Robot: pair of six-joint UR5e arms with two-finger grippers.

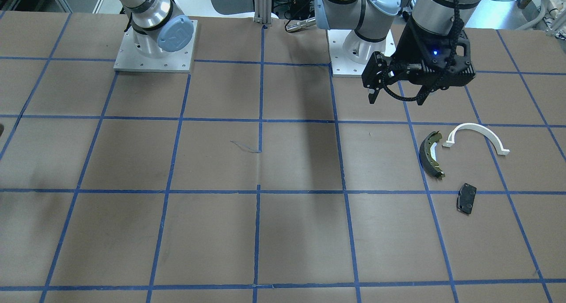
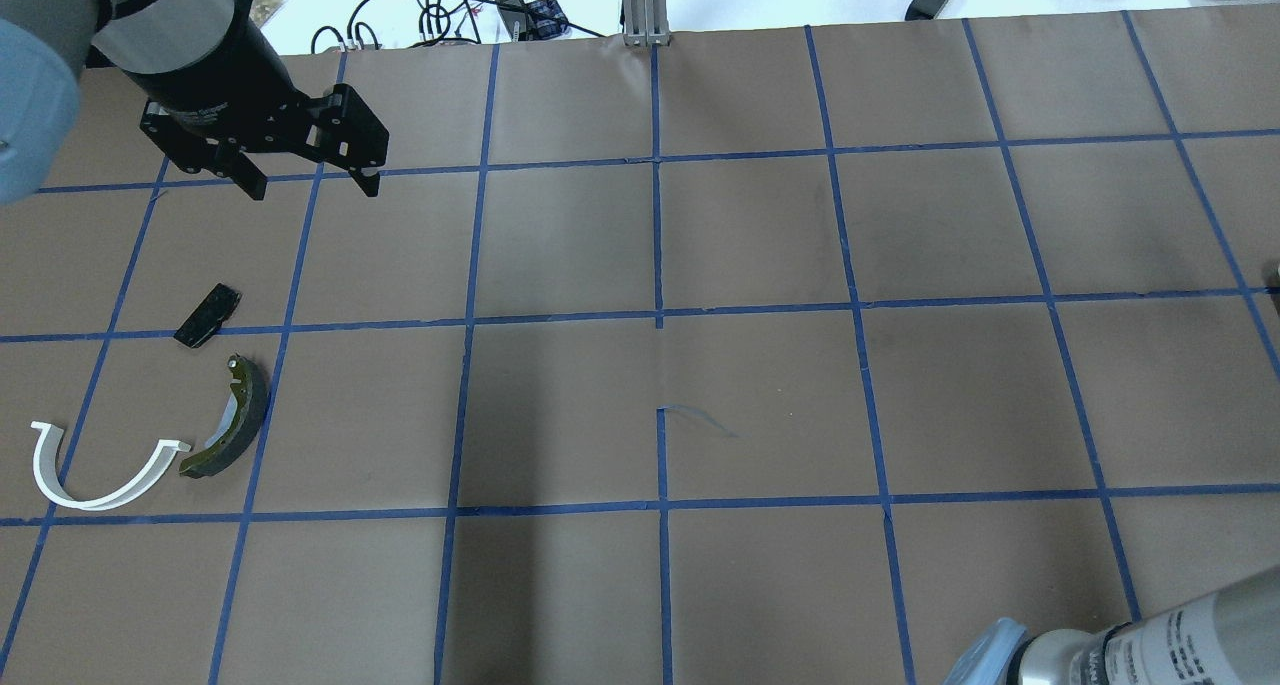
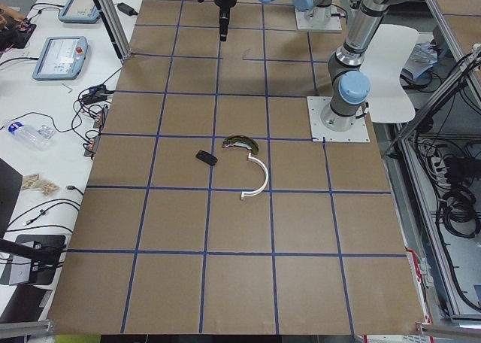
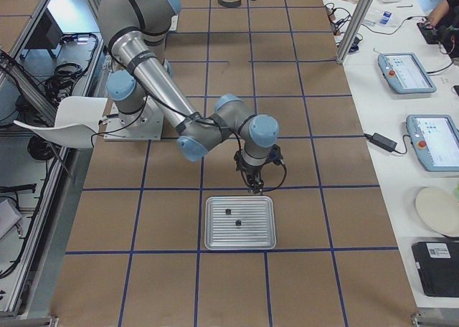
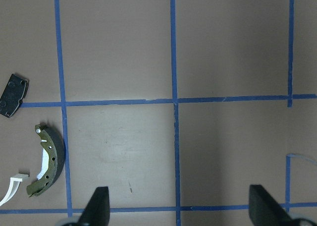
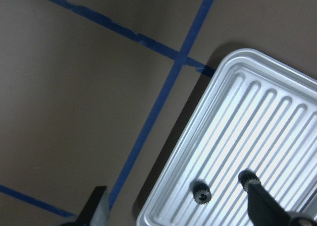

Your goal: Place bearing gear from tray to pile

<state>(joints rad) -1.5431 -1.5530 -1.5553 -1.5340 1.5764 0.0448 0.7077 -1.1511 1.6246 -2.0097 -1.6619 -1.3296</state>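
Two small dark bearing gears (image 6: 201,193) (image 6: 246,177) lie in the ribbed silver tray (image 6: 257,112), which also shows in the exterior right view (image 4: 240,241). My right gripper (image 6: 176,196) is open and empty, just above the tray's edge (image 4: 252,185). The pile lies apart: a brake shoe (image 1: 431,155), a white arch (image 1: 479,132) and a black pad (image 1: 466,198). They also show in the overhead view as shoe (image 2: 235,420), arch (image 2: 90,480) and pad (image 2: 208,315). My left gripper (image 2: 312,187) is open and empty, raised beyond the pile (image 1: 397,100).
The brown table has a blue tape grid (image 2: 660,315). Both arm bases stand on plates (image 1: 154,51) at the robot's side. A benchtop with tablets and cables (image 4: 412,76) runs along the far edge.
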